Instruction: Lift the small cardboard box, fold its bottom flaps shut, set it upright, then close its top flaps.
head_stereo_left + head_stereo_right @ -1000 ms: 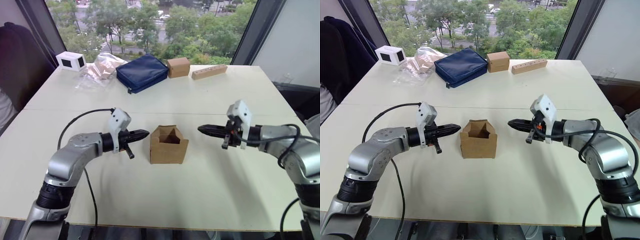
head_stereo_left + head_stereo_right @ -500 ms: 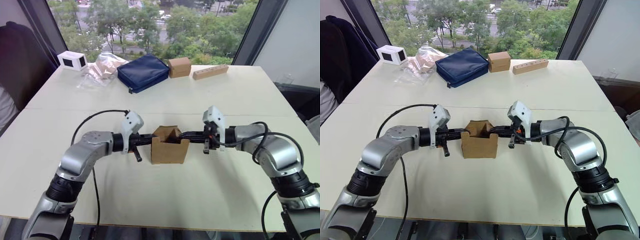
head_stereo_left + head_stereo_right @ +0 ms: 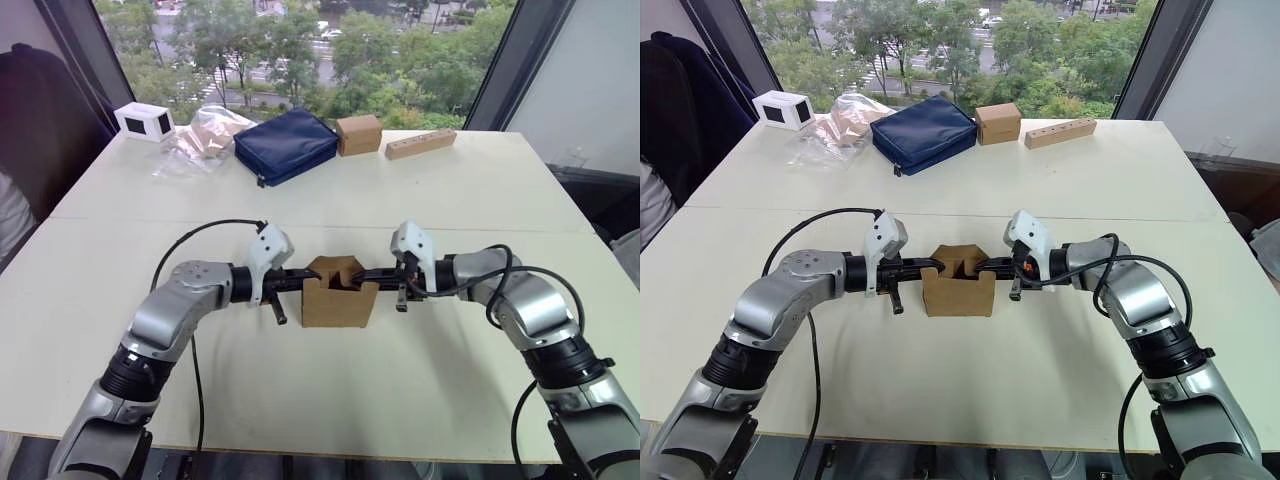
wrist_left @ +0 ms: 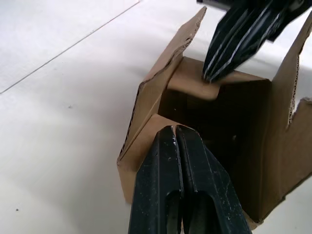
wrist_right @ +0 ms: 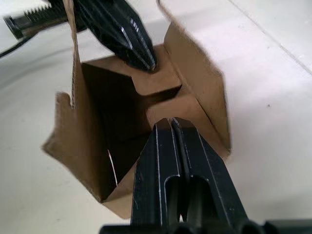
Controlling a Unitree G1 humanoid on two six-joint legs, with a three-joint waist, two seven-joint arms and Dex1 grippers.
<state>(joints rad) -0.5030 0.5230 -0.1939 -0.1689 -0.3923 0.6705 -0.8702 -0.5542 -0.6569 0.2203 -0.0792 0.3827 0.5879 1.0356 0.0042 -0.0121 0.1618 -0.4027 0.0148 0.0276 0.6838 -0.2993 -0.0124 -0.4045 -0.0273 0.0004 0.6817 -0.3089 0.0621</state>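
Observation:
The small cardboard box [image 3: 338, 303] stands in the middle of the table with its open end up. My left gripper [image 3: 304, 280] is shut, and its tip presses the left top flap [image 4: 146, 131] inward. From the other side my right gripper [image 3: 369, 274], also shut, pushes the right top flap [image 4: 192, 80] down into the opening. Both tips [image 5: 170, 122] [image 5: 148, 64] stay apart, with a gap over the box's middle. The near and far top flaps [image 5: 200, 83] stand upright. The bottom flaps are hidden under the box.
Along the far edge sit a white box with a black window [image 3: 142, 121], a clear plastic bag [image 3: 200, 140], a blue bag [image 3: 285, 145], a taped brown cube [image 3: 357, 133] and a wooden block [image 3: 419, 144]. Bare table [image 3: 330, 400] surrounds the box.
Both grippers have moved in from the sides to the box. Their tips now press its left and right top flaps inward, which stood more open before.

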